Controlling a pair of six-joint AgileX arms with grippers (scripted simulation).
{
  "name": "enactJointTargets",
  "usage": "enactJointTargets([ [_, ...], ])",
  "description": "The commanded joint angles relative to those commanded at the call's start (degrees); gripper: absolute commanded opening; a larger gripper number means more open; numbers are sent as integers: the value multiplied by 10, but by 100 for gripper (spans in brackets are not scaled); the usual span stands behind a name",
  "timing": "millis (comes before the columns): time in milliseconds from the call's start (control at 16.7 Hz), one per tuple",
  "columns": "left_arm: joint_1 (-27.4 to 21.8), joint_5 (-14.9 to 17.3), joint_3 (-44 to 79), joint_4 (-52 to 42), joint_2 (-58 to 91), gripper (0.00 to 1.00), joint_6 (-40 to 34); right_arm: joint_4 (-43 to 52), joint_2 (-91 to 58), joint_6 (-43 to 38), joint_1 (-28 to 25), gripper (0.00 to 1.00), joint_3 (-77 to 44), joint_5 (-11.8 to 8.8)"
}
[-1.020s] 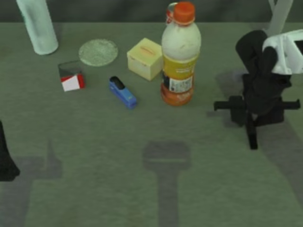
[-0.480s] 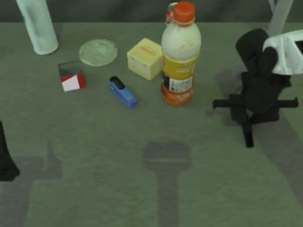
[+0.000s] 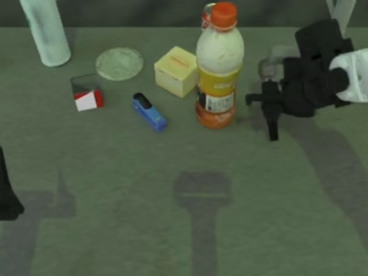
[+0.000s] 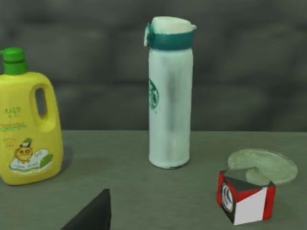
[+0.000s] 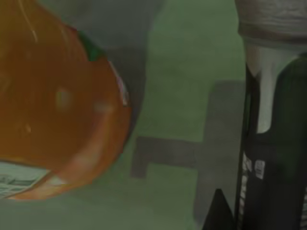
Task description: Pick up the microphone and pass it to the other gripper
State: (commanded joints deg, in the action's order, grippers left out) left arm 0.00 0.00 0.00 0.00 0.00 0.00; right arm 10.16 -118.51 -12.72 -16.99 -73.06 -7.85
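Note:
The microphone (image 3: 272, 123) hangs in my right gripper (image 3: 273, 101), which is shut on it above the table's back right, just right of the orange-capped bottle (image 3: 218, 69). Its grey head (image 3: 269, 64) points toward the table's back and its black handle toward the front. The right wrist view shows the microphone (image 5: 271, 158) very close, with the mesh head, white neck and black handle beside one dark fingertip (image 5: 218, 213). My left gripper (image 3: 7, 198) stays parked at the table's left edge, open, with one fingertip (image 4: 93, 215) showing and nothing held.
A blue stapler (image 3: 149, 112), yellow box (image 3: 177, 70), round grey pad (image 3: 119, 63), red-and-white cube (image 3: 88, 99) and white flask (image 3: 46, 31) stand along the back. The left wrist view also shows a yellow detergent jug (image 4: 26, 120). The orange bottle base (image 5: 62, 110) is close to the right gripper.
My right gripper has carried the microphone left and toward the table's back, ending close beside the bottle. The microphone's head now shows. The left arm has not moved.

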Motion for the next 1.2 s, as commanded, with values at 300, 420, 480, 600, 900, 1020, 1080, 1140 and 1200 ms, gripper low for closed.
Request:
enactJointTargets([
  [300, 0, 0, 0, 0, 0, 100, 0, -266, 51, 47, 3, 0, 80, -87],
  [420, 0, 0, 0, 0, 0, 100, 0, -369, 77, 66, 5, 0, 112, -120],
  [480, 0, 0, 0, 0, 0, 100, 0, -415, 90, 75, 5, 0, 126, -135],
  [600, 0, 0, 0, 0, 0, 100, 0, -493, 115, 92, 7, 0, 149, -162],
  [900, 0, 0, 0, 0, 0, 100, 0, -584, 154, 117, 8, 0, 178, -198],
  [1020, 0, 0, 0, 0, 0, 100, 0, -585, 154, 117, 8, 0, 178, -198],
  [1080, 0, 0, 0, 0, 0, 100, 0, -585, 154, 117, 8, 0, 178, -198],
  [1140, 0, 0, 0, 0, 0, 100, 0, -583, 152, 116, 5, 0, 175, -198],
  [1200, 0, 0, 0, 0, 0, 100, 0, -583, 154, 115, 4, 0, 176, -196],
])
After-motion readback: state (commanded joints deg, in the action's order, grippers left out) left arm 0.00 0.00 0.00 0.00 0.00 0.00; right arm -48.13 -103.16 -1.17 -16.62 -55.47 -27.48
